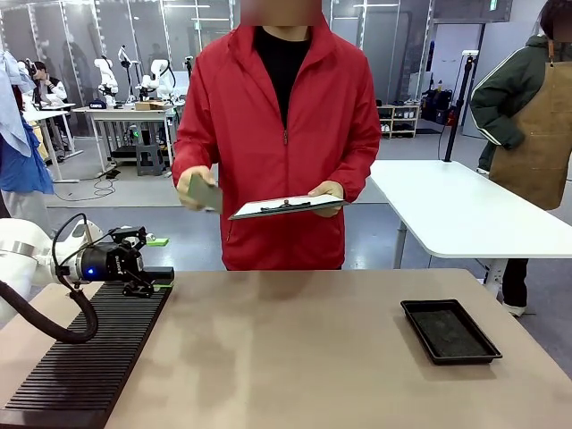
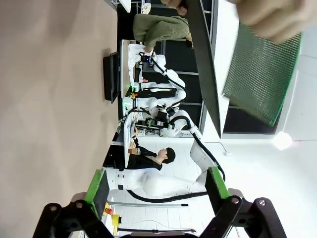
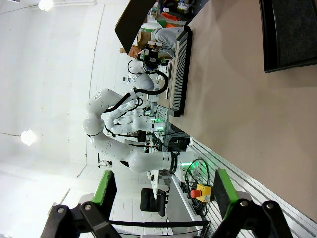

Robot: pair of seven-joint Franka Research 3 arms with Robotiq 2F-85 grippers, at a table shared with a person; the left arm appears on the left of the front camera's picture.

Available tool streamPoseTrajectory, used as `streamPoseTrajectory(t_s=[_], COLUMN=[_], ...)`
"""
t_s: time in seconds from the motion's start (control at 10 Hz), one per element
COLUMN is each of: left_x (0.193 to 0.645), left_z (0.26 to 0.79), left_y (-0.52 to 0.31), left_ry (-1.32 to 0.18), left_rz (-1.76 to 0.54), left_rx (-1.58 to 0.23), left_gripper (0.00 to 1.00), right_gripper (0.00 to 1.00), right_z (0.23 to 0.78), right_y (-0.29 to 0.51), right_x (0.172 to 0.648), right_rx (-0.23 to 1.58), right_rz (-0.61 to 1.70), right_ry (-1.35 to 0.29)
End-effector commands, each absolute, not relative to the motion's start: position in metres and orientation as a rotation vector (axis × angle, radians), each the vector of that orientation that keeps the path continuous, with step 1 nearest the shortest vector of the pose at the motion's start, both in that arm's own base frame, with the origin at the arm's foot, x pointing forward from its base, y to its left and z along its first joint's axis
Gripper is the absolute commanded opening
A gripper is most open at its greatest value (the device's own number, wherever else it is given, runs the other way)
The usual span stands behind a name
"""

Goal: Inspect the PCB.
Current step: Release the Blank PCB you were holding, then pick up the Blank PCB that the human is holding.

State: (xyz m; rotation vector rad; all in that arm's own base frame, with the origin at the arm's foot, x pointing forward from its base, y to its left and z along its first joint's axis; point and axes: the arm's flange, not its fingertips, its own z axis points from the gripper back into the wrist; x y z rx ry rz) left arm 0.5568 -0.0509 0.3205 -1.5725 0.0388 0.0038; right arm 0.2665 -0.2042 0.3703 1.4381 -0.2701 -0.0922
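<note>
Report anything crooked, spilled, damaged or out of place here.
Nothing stands out. The person holds the PCB and a clipboard clear of the table. The black tray lies flat at the right, the slotted rack at the left. The left pincer and right pincer are open and empty.

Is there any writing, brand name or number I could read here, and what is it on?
No text can be read.
The green board shows only fine dots, no print.
The clipboard: anything on its sheet is too small to read.
The black tray and the ribbed black mat bear no lettering I can see.
</note>
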Motion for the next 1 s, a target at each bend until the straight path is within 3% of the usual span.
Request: streamPoseTrajectory(t_s=[0.0,0.9], left_x=[0.5579,0.5579], left_z=[0.3198,0.3198], left_y=[-0.0505,-0.0505], left_ry=[0.031,0.031], left_rz=[0.011,0.011], left_rx=[-1.565,-1.565], left_gripper=[1.00,1.00], right_gripper=[1.00,1.00], right_z=[0.3705,0.3705], right_y=[-0.2039,-0.2039], right_x=[0.2635,0.2635], right_rx=[1.442,1.442], right_rz=[-0.087,-0.087], right_ry=[-0.271,-0.271])
